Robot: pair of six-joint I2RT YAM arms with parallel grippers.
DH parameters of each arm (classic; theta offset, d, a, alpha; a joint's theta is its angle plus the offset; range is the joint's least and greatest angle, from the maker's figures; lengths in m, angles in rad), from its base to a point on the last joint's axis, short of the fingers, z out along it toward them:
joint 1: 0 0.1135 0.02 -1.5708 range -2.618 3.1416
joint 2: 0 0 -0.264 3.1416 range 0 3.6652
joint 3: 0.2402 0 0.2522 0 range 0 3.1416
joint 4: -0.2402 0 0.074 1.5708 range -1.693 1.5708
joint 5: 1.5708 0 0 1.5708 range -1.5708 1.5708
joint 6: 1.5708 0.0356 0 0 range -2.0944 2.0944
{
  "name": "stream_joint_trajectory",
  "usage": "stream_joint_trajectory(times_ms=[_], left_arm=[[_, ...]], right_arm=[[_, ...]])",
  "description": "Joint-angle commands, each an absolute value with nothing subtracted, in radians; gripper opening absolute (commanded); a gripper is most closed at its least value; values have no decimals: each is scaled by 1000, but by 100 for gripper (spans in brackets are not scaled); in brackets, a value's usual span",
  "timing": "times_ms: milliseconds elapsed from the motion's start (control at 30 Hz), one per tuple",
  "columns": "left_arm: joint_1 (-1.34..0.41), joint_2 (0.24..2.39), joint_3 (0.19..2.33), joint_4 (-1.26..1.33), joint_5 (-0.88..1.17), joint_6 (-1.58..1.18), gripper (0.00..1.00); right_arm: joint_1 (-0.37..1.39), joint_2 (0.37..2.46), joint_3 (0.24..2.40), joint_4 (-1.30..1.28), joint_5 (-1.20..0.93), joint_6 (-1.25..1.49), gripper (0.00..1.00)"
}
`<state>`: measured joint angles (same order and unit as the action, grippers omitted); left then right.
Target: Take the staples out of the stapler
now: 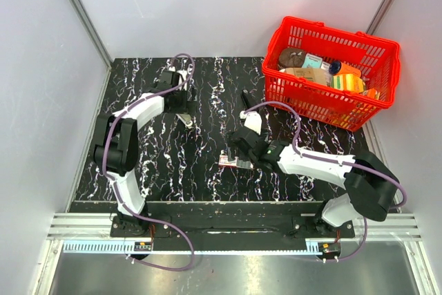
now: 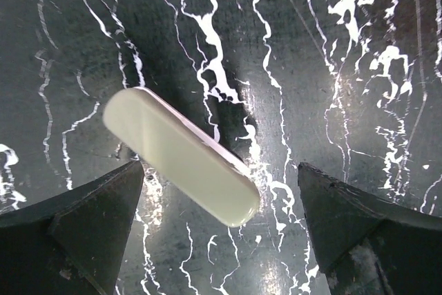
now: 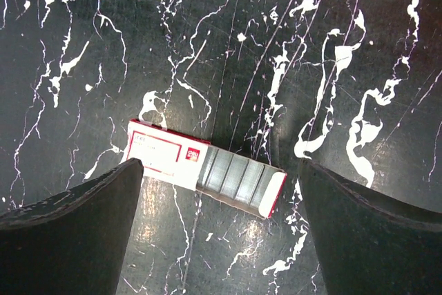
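Observation:
Which thing here is the stapler is hard to make out. No loose strip of staples shows. My left gripper (image 1: 181, 105) (image 2: 221, 170) is open, hovering over a short beige-silver oblong piece (image 2: 179, 157) (image 1: 185, 119) that lies slantwise between its fingers. My right gripper (image 1: 240, 148) (image 3: 221, 167) is open above a small red-and-white box (image 3: 162, 153) (image 1: 230, 162). The box's tray is slid partly out and shows rows of grey staples.
A red basket (image 1: 331, 32) with several packaged goods stands at the back right, overhanging the black marbled table (image 1: 207, 88). Grey walls close in the table at the back and on both sides.

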<state>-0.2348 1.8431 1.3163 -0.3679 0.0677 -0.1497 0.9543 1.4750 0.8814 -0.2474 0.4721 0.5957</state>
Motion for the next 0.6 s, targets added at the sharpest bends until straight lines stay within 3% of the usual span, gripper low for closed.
stream_joint_trajectory(times_ms=[0, 167, 333, 567], left_arm=[[-241, 1885, 1356, -354, 57, -187, 99], [-239, 1891, 1335, -337, 55, -172, 86], [-242, 1884, 1325, -333, 64, -169, 49], [-247, 1818, 1238, -331, 67, -130, 45]], right_arm=[[965, 1437, 891, -187, 534, 572, 99], [965, 1419, 876, -176, 526, 563, 99], [965, 1404, 871, -164, 517, 558, 99], [965, 1378, 873, -170, 517, 552, 99]])
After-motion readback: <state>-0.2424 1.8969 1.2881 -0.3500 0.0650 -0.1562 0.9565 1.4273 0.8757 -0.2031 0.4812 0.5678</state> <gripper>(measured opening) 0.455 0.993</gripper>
